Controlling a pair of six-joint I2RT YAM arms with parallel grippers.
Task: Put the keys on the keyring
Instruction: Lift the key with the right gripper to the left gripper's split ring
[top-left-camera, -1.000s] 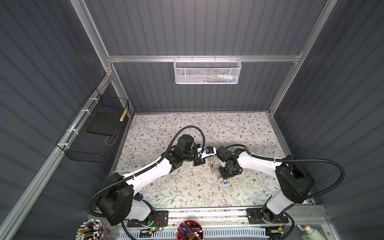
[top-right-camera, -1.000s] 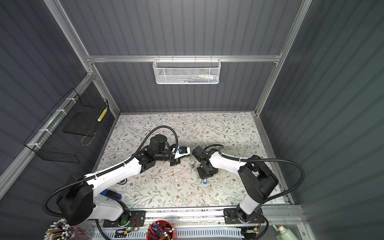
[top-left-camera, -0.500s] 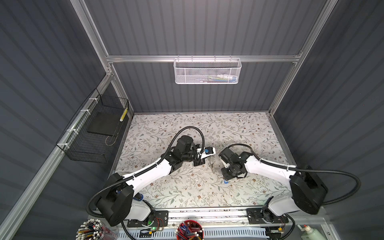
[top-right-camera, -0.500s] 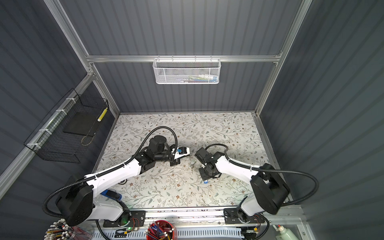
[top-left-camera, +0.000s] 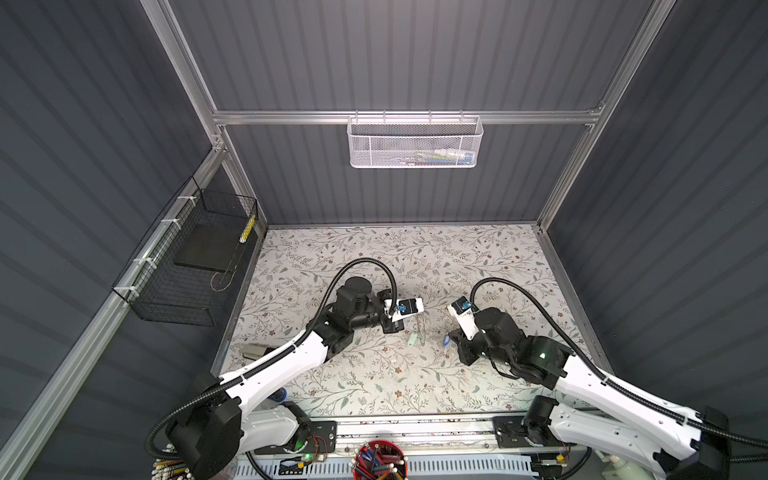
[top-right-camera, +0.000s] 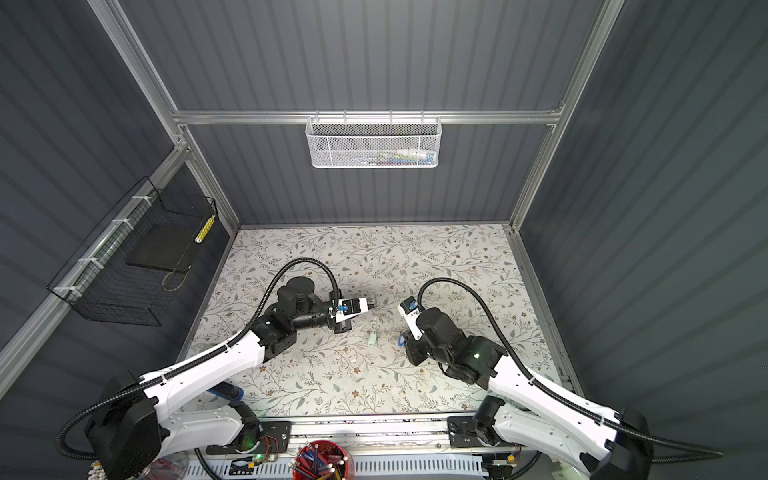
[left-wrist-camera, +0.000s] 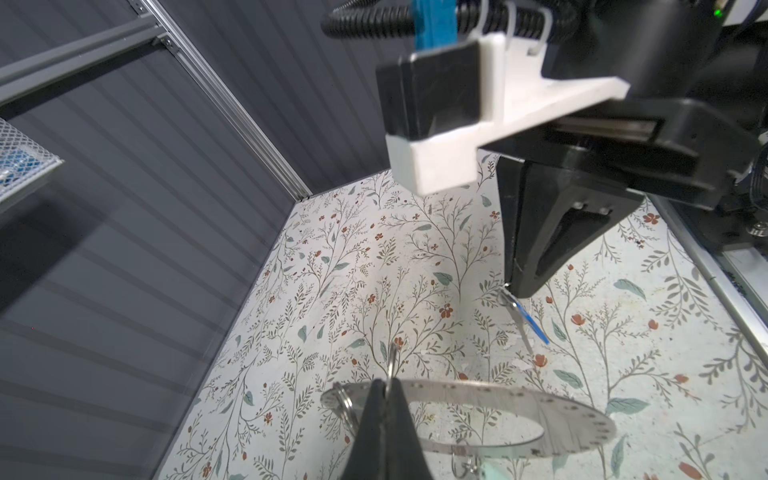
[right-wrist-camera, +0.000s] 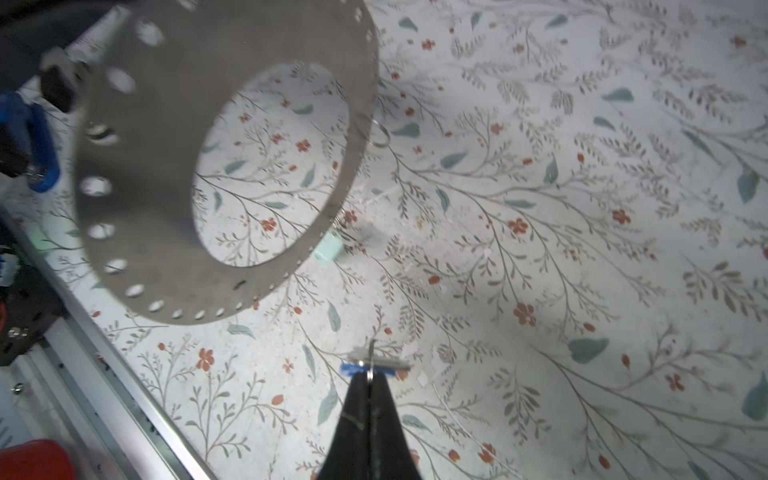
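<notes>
My left gripper (left-wrist-camera: 384, 384) is shut on the rim of the keyring (left-wrist-camera: 540, 424), a wide flat grey ring held above the floral mat. In both top views the ring shows only as a thin edge (top-left-camera: 421, 328). A key with a mint-green tag (right-wrist-camera: 328, 247) hangs from the keyring (right-wrist-camera: 145, 208) by a small wire loop, also visible in a top view (top-right-camera: 372, 338). My right gripper (right-wrist-camera: 370, 376) is shut on the small ring of the blue-tagged key (right-wrist-camera: 353, 368), which dangles from its fingertips (left-wrist-camera: 519, 286) a short way right of the keyring. That blue tag (top-left-camera: 446, 340) shows in both top views.
A white mesh basket (top-left-camera: 413, 143) hangs on the back wall and a black wire basket (top-left-camera: 187, 270) on the left wall. A red cup of pens (top-left-camera: 380, 459) stands by the front rail (top-left-camera: 415, 428). A blue object (top-left-camera: 277, 395) lies under the left arm.
The right arm has swung out to the right, lifting and turning its gripper. Its jaws have closed on the blue-tagged key. The left arm has risen a little.
</notes>
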